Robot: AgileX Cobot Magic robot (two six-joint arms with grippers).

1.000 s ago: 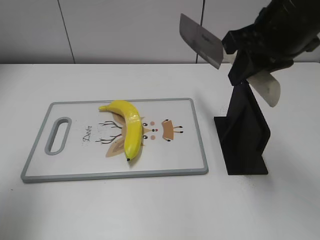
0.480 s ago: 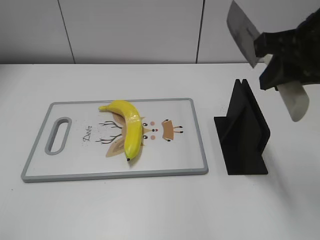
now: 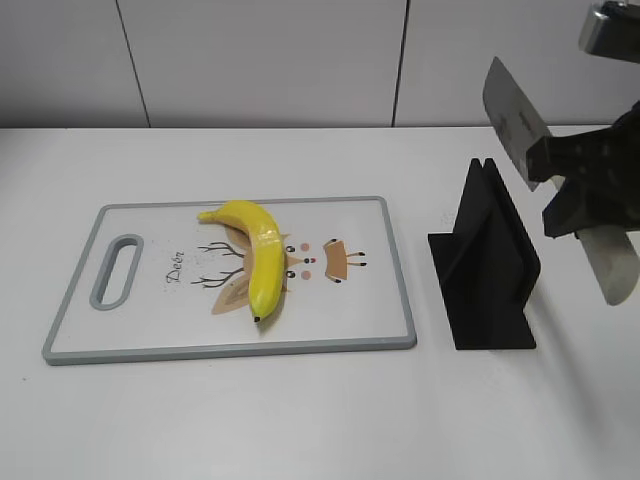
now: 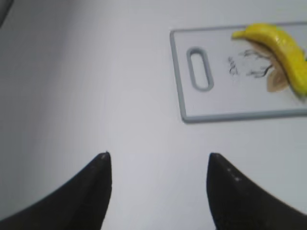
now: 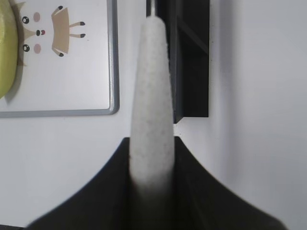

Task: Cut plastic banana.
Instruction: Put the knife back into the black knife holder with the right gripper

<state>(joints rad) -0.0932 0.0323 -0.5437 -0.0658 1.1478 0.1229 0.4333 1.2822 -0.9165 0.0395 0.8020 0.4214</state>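
On the white bench [image 3: 300, 420] the cutting board [image 3: 150, 345] carries the plastic banana [image 3: 258, 255], uncut, lying left of centre. My right claw [image 3: 585, 195] is clamped on the knife [image 3: 515, 115] above the black knife stand [image 3: 490, 270]; I want to lower it into the stand. Left claw [image 4: 156, 165] hangs wide open, empty, off the board's handle end.

Glossy yellow plastic banana [image 3: 255, 257]; smooth matt cutting board [image 3: 380, 300] with grey rim; dull metal knife blade [image 3: 512, 120], speckled pale handle [image 5: 151, 105]; matt black stand [image 3: 487, 265].
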